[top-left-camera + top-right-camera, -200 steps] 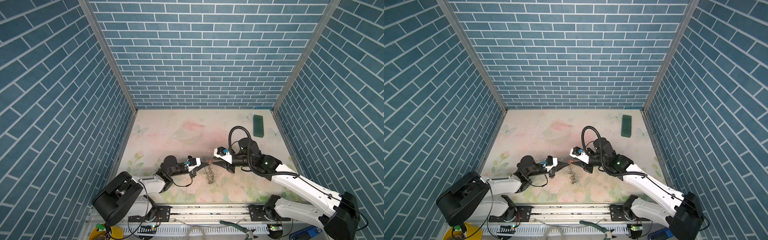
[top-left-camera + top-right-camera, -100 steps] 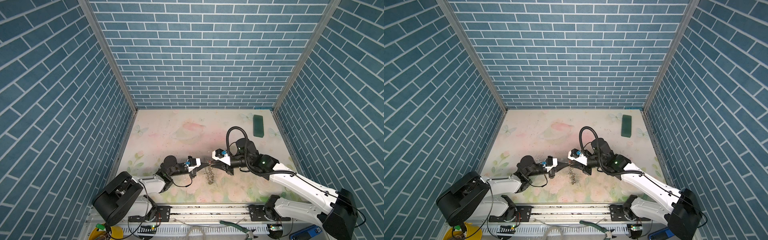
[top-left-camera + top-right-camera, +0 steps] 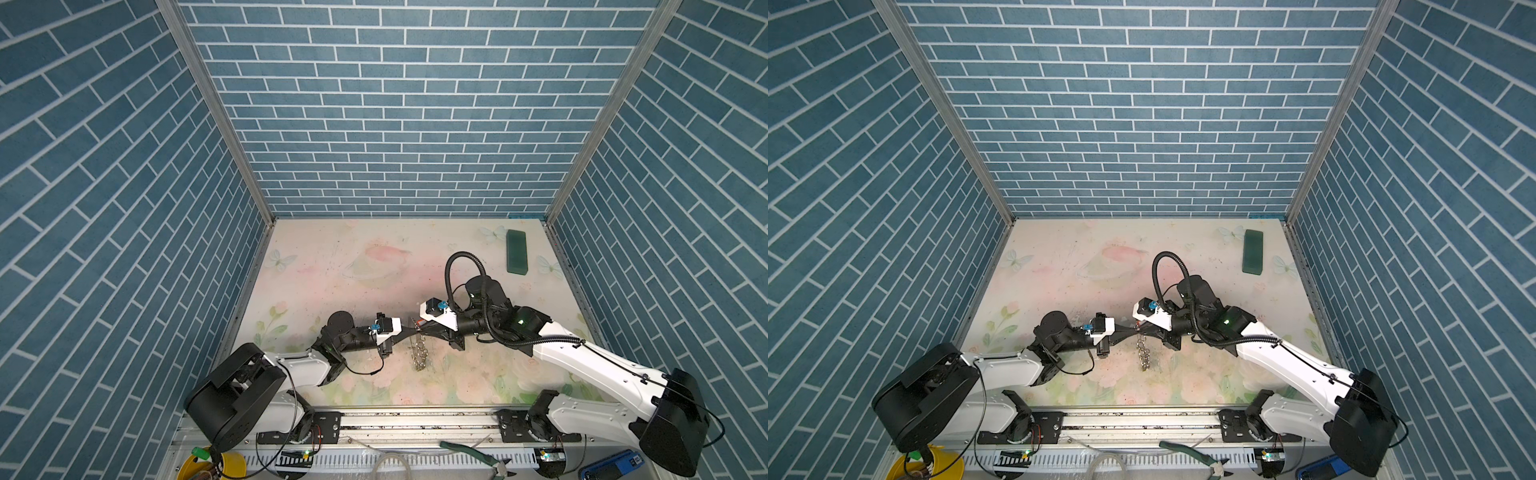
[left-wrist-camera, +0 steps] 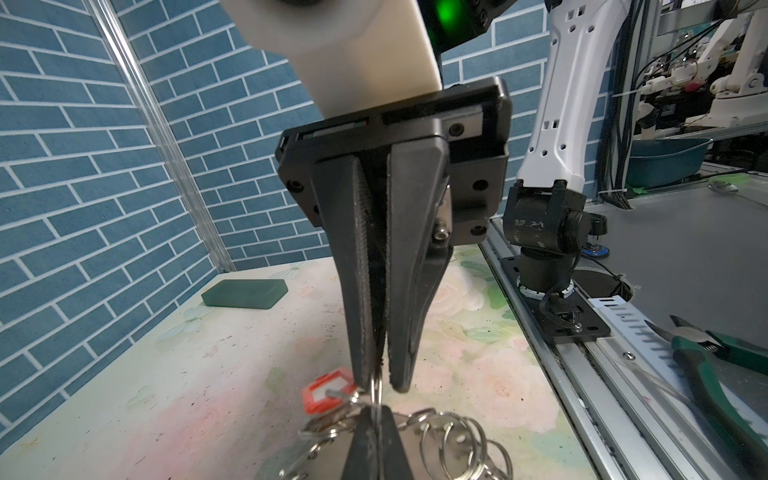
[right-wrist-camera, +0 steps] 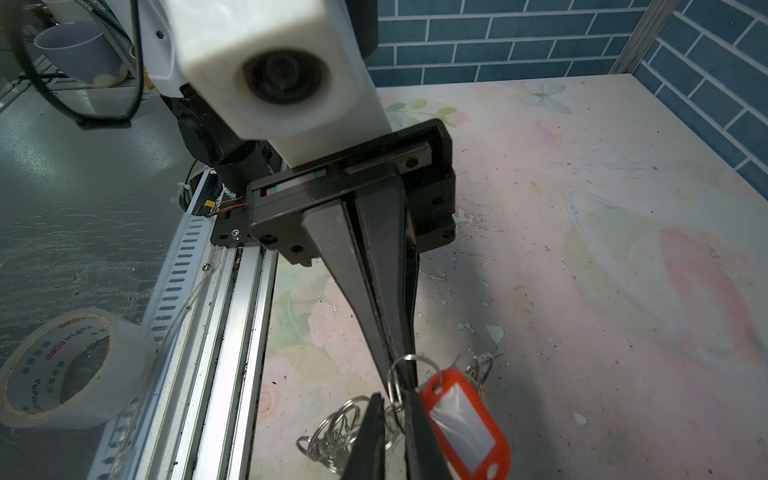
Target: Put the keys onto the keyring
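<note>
My two grippers meet tip to tip above the front middle of the table. The left gripper [image 3: 409,331] [image 4: 376,411] is shut on a thin silver ring [image 4: 376,388] of the keyring. The rest of the keyring [image 3: 420,355] [image 3: 1144,354] hangs from that ring as a bunch of silver rings [image 4: 457,440] reaching the mat. A red key [image 5: 461,424] [image 4: 328,392] tag with a clear window hangs on the same ring. The right gripper [image 3: 418,328] [image 5: 394,400] has that ring between its jaws, which leave only a thin slit. The red key tag lies against the outside of one of its fingers [image 5: 417,419].
A dark green block [image 3: 516,257] [image 3: 1253,251] lies at the back right of the floral mat. The metal rail [image 3: 415,419] runs along the front edge, with green-handled pliers [image 4: 727,361] beyond it. A roll of clear tape [image 5: 70,370] sits outside the rail.
The right gripper has stayed at the left gripper's tips and its jaws have narrowed around the ring. The left arm and the hanging keyring have stayed put.
</note>
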`<action>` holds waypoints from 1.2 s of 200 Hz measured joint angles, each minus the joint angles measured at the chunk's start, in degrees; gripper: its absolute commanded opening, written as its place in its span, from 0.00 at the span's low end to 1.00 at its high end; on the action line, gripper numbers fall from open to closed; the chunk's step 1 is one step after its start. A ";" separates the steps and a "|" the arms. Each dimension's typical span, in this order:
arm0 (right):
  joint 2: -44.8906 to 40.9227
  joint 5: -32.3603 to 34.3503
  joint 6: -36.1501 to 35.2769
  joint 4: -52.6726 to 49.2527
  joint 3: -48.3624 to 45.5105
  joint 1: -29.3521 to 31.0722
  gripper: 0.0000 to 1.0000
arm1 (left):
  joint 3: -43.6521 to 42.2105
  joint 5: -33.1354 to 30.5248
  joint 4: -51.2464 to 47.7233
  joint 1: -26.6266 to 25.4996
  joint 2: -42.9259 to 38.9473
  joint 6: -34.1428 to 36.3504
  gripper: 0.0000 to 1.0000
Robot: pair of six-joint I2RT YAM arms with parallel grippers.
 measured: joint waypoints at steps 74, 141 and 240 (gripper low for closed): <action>1.11 0.61 -0.48 -1.11 1.01 0.44 0.08 | 0.00 0.81 -0.61 0.24 0.00 -0.57 0.00; 1.70 2.10 -1.99 -1.81 1.70 1.03 0.03 | 0.00 0.81 -1.16 0.44 0.00 -1.07 0.00; 2.43 8.17 -5.03 -2.16 2.25 3.43 0.06 | -0.07 0.52 -2.54 0.87 0.13 -2.36 0.00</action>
